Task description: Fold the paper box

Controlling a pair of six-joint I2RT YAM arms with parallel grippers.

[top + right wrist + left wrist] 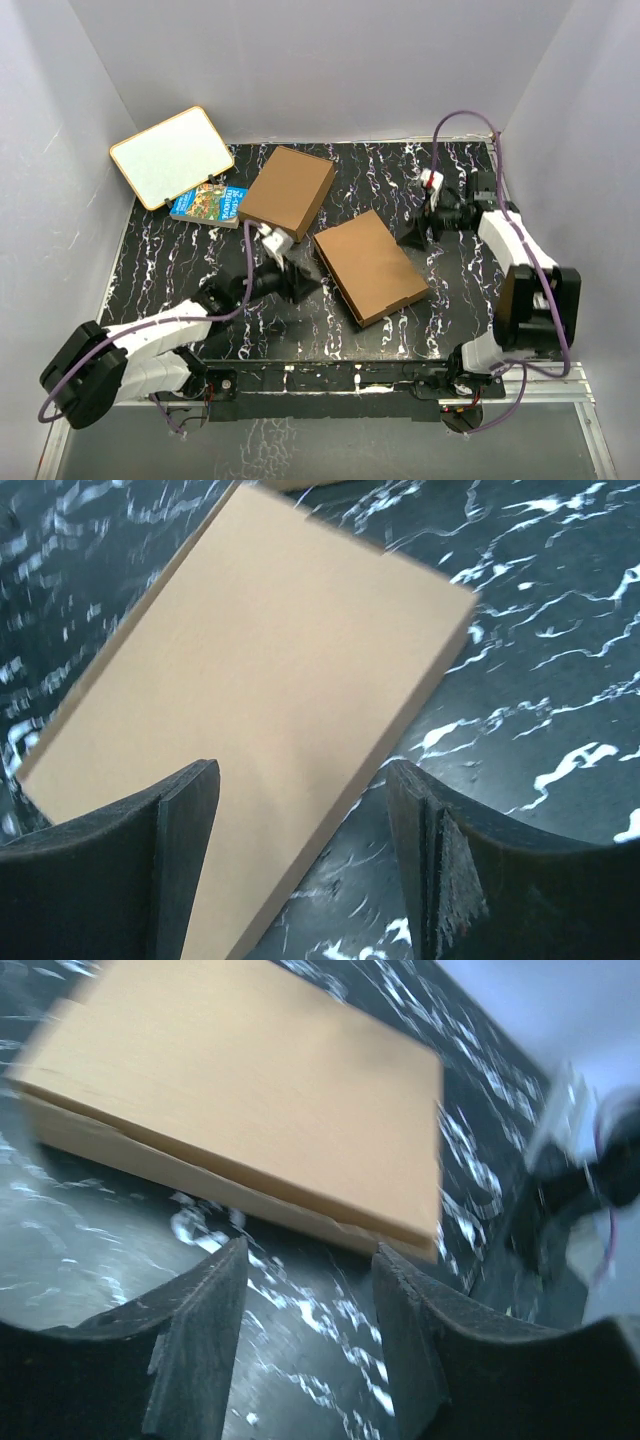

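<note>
A black table [160, 270] veined with white sits inside plain pale walls [330, 60]. The paper box [370, 265] lies near its middle, turned at an angle, and looks already closed into a flat brown slab. The left pincer [297, 280] is just beside its near-left edge and the right pincer [415, 237] just off its far-right corner. Both have their fingers apart with nothing between them.

The main risk, as I judge it, is a sideways shove. A finger meeting the low side wall instead of the lid would probably slide the light box across the smooth table, or lever the front flap up out of its tuck. With the arms converging from opposite sides, one could also push the box into the other. A second brown box [290, 190] lies farther back, beside a book [210, 205] and a white board [172, 157] – similar enough to be taken for the wrong target.

Only the top view shows those neighbours and how both arms flank the box. The left wrist view, though blurred, gives a close look at the side wall and the seam under the lid, with the other arm beyond. The right wrist view shows the bare top face and a side wall, small notches visible in the far edge
</note>
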